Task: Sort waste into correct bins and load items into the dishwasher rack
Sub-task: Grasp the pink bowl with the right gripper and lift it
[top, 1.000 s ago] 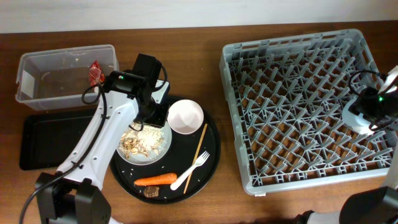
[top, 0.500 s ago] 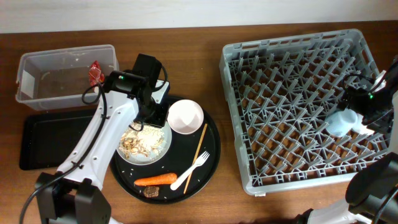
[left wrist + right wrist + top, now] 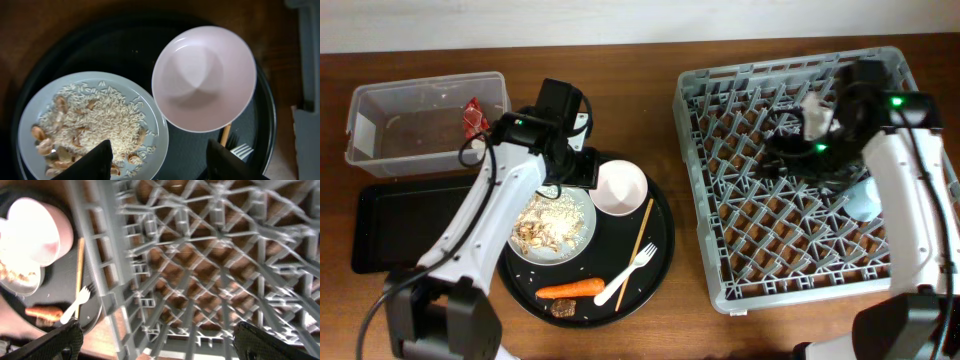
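Right gripper (image 3: 160, 345) has swung off the right edge of the bench toward the middle of the large square grey plastic dishwasher rack (image 3: 720, 285). Its jaws are spread wide and empty. The small light blue cup (image 3: 865, 198) it was carrying now lies in the rack near the right edge, apparently on its side, though the overhead view is too small to be sure. Left gripper (image 3: 162, 160) has barely shifted. It hangs partly open and empty over the spot where the white round plate (image 3: 150, 107) meets the pale pink bowl (image 3: 204, 79). Both sit on the large round black tray (image 3: 660, 250), left of bench centre and toward the front edge, with the bowl's rim just beside or touching the plate. The bowl looks light, rigid and smooth, so probably slippery. Best hold is likely a pinch across the rim on the side away from the plate, one finger inside the wall. The plate carries loose pale rice (image 3: 100, 120), so it needs to stay level until tipped into a bin.
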Robot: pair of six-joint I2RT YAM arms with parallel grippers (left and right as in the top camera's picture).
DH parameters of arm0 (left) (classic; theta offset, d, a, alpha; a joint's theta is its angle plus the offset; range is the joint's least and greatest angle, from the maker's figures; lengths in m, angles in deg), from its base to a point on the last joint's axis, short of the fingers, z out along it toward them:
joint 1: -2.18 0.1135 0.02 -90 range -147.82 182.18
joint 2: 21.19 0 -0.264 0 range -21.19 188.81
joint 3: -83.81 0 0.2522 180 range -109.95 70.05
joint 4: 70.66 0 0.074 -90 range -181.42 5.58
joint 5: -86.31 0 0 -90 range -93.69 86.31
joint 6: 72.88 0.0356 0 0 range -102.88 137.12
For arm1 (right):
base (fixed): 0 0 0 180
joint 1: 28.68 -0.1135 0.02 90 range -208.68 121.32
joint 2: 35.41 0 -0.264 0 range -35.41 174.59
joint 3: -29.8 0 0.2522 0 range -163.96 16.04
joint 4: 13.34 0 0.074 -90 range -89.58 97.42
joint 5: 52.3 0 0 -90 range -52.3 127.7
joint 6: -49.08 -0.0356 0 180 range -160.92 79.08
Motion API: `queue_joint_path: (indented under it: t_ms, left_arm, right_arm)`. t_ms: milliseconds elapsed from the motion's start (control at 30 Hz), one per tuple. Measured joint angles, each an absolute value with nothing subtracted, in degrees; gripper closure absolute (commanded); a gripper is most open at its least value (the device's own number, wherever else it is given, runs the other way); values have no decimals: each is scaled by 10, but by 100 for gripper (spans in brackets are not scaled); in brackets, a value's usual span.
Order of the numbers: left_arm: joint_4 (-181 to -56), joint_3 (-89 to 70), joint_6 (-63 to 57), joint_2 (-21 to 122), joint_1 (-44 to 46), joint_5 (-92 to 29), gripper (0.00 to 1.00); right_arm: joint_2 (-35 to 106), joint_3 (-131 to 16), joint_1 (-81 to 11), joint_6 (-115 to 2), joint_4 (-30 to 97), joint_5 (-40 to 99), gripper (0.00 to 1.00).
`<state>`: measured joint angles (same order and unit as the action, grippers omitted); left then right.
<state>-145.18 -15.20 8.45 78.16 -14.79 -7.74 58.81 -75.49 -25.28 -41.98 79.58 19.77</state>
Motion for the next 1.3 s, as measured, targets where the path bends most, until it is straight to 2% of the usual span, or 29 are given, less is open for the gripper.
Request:
queue_joint_path:
  t_ms: [33, 67, 233, 300, 433, 533, 567, 667, 700, 733, 767, 833, 867, 933, 1000, 1100, 1300]
  left_arm:
    - [-1452, -152, 83, 794, -148, -79, 42]
    - [-1450, -152, 82, 807, -148, -80, 47]
    - [-1459, -152, 77, 845, -145, -82, 47]
    - [-1488, -152, 68, 844, -113, -82, 47]
    - [-1535, -152, 65, 829, -7, -81, 47]
    - [-1551, -152, 65, 802, 62, -80, 47]
    - [-1554, -152, 65, 795, 83, -80, 46]
    - [-1554, -152, 65, 793, 109, -80, 46]
    - [-1554, -152, 65, 793, 110, -80, 46]
    - [-1554, -152, 65, 793, 110, -80, 46]
    - [-1553, -152, 65, 793, 109, -80, 46]
    - [-1553, -152, 65, 793, 110, -80, 46]
    - [-1553, -152, 65, 793, 109, -80, 46]
    - [-1553, -152, 65, 793, 110, -80, 46]
    - [-1553, -152, 65, 793, 109, -80, 46]
    - [-1553, -152, 65, 793, 110, -80, 46]
    - [-1551, -152, 65, 793, 109, -80, 46]
  right_arm:
    - [588, -755, -284, -423, 785, 197, 0]
    - [588, -755, -303, -424, 781, 196, 3]
    - [589, -755, -456, -429, 695, 201, 4]
    - [599, -755, -530, -430, 650, 224, 0]
    - [655, -755, -599, -463, 569, 285, 2]
    - [708, -755, -607, -499, 537, 304, 17]
    - [731, -755, -607, -513, 526, 308, 27]
    - [783, -755, -607, -549, 507, 313, 37]
    - [799, -755, -607, -559, 502, 313, 47]
    - [815, -755, -607, -573, 497, 313, 52]
    - [827, -755, -607, -581, 496, 313, 53]
    - [846, -755, -607, -590, 493, 313, 67]
    - [855, -755, -607, -592, 492, 313, 78]
    - [864, -755, -607, -602, 492, 313, 91]
    - [865, -755, -607, -608, 494, 313, 96]
    - [865, -774, -606, -611, 530, 315, 96]
    - [805, -999, -562, -594, 732, 410, 96]
